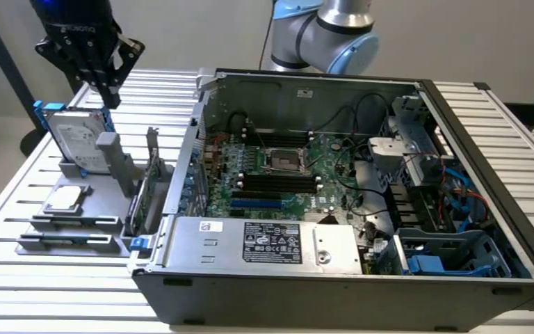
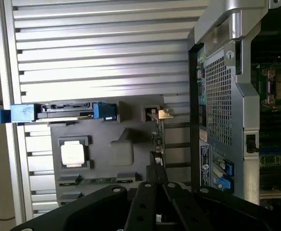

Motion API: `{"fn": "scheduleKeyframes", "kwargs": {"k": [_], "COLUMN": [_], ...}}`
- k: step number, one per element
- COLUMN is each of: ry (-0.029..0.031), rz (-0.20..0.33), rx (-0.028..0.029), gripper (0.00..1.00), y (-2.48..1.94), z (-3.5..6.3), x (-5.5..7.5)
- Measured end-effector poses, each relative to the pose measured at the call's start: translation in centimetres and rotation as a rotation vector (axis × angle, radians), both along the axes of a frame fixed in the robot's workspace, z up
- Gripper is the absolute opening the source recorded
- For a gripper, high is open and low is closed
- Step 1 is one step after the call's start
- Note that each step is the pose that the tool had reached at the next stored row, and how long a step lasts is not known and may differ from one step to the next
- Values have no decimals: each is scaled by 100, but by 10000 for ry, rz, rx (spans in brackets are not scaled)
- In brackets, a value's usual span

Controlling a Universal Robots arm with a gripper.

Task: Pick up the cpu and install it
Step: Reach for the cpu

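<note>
I've got fingers (image 1: 108, 89) pinched together, empty, over hdd (image 1: 77, 139); cpu (image 1: 66, 198) lies at their 7 o'clock, ext. view.

Silver square cpu (image 1: 64, 199) (image 2: 73, 155) flat in grey holder.

The cpu (image 1: 63, 199) is topped in silver with a darker rim and is bedded in a grey tray (image 1: 105, 209). At its twelve o'clock in the exterior view, a silver hard drive (image 1: 74, 136) is framed in blue. The claw (image 1: 109, 96) is finished in black. The desk (image 1: 26, 278) is ribbed in pale silver slats. A green motherboard (image 1: 327, 177) is seen in the dark grey case (image 1: 341, 292).
</note>
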State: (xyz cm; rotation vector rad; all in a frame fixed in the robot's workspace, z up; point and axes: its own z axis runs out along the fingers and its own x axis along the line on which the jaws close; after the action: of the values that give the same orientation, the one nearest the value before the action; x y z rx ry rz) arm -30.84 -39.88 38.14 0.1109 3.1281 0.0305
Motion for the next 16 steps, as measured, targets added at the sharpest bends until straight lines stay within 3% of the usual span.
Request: {"fn": "scheduleKeyframes", "kwargs": {"k": [16], "ry": [0], "rz": [0], "rx": [-210], "gripper": [11], "y": [0], "z": [-121], "x": [-726]}}
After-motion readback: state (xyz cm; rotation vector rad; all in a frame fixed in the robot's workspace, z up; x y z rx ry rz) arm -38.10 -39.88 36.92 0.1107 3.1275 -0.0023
